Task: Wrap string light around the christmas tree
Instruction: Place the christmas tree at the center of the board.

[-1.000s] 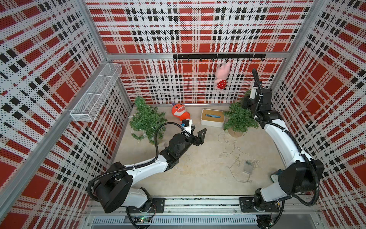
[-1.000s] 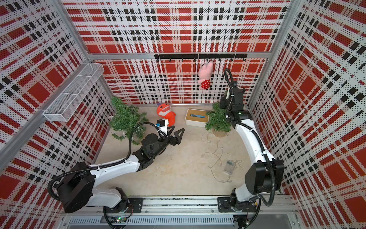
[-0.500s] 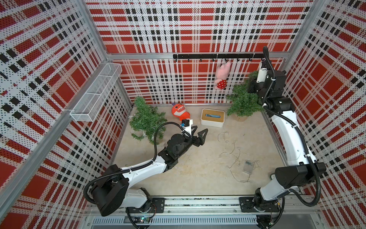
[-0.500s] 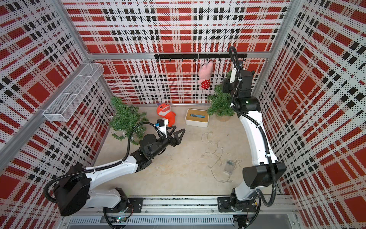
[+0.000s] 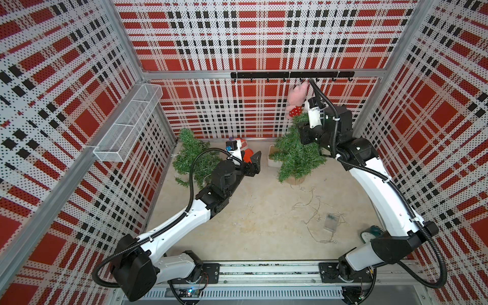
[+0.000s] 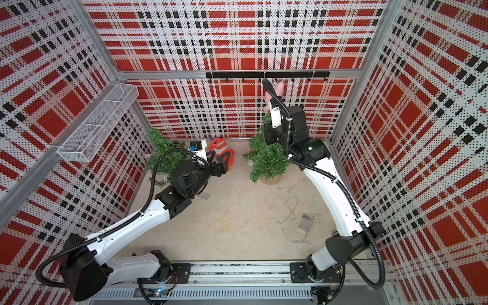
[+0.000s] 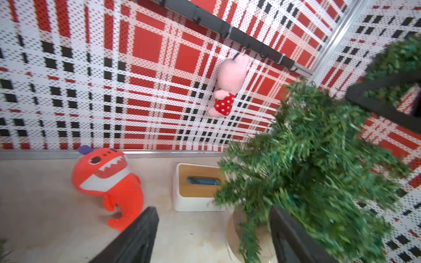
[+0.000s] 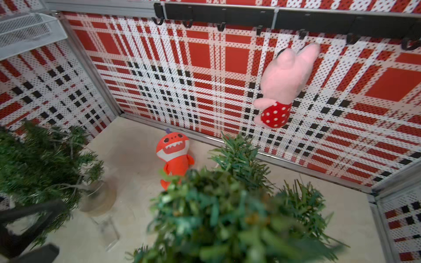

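Right gripper jaws pinch a tilted small green artificial christmas tree, likely steadying it; left gripper jaws spread beside it; thin wire string light lies near it.

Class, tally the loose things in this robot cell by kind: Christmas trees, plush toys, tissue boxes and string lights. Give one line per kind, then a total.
Christmas trees: 2 (left-side tree, right-side tree)
Plush toys: 2 (orange plush, pink plush)
Tissue boxes: 1 (tissue box)
String lights: 2 (one on the table, one on the left-side tree)
Total: 7
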`<state>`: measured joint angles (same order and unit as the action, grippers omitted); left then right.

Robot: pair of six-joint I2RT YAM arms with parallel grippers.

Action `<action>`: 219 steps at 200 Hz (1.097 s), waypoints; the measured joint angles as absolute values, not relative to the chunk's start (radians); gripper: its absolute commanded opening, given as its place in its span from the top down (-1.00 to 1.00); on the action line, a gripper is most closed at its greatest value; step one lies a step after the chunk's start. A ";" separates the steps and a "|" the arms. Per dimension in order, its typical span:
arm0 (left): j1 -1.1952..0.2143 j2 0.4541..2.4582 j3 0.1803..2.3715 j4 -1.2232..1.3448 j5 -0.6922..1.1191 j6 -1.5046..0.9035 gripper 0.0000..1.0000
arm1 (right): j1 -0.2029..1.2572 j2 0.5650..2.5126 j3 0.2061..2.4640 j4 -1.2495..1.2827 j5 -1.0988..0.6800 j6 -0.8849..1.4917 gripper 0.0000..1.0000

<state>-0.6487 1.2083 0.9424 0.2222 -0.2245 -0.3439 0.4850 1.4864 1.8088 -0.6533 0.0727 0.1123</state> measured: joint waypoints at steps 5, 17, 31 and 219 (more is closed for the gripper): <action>-0.641 1.202 0.941 0.216 -0.227 -0.344 -0.60 | 0.497 1.472 1.777 -0.645 0.068 0.113 1.00; -0.630 1.186 0.930 0.206 -0.229 -0.343 -0.60 | 0.522 1.452 1.713 -0.625 0.050 0.113 1.00; -0.629 1.171 0.913 0.196 -0.227 -0.343 -0.59 | 0.542 1.456 1.671 -0.610 0.030 0.114 1.00; -0.721 1.149 0.831 0.181 -0.244 -0.346 -0.59 | 0.554 1.336 1.433 -0.449 -0.228 0.144 -1.00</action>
<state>-0.7208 1.1488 0.8310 0.1806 -0.2443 -0.3462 0.5541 1.3365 1.4330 -0.4492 -0.2279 0.1436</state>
